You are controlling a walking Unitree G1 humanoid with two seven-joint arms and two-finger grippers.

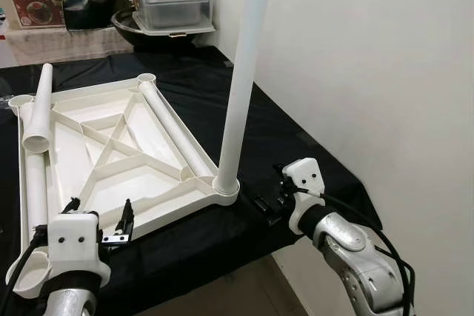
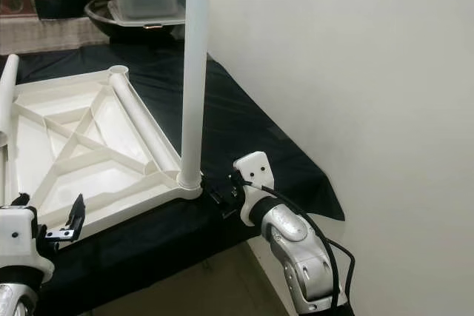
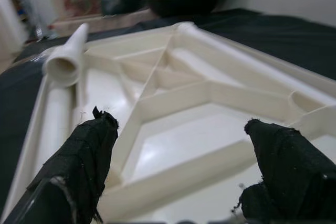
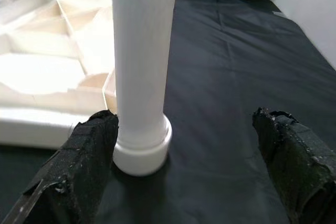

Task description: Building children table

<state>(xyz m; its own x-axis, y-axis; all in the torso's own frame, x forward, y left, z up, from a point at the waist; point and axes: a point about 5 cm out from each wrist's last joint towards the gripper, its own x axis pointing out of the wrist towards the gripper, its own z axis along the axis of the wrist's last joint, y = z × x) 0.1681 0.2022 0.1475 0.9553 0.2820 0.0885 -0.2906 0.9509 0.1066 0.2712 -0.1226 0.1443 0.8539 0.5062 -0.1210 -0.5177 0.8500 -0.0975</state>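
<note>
On the black-clothed table (image 1: 296, 135) the cream ribbed plastic tabletop (image 1: 111, 153) lies upside down. At its near left edge the left gripper (image 1: 100, 221) hovers, fingers wide apart and empty. Loose white plastic leg tubes (image 1: 41, 112) rest across the tabletop. One upright white leg tube (image 1: 241, 79) stands in the near right corner socket. Just right of it, the right gripper (image 4: 189, 150) is spread wide, holding nothing.
</note>
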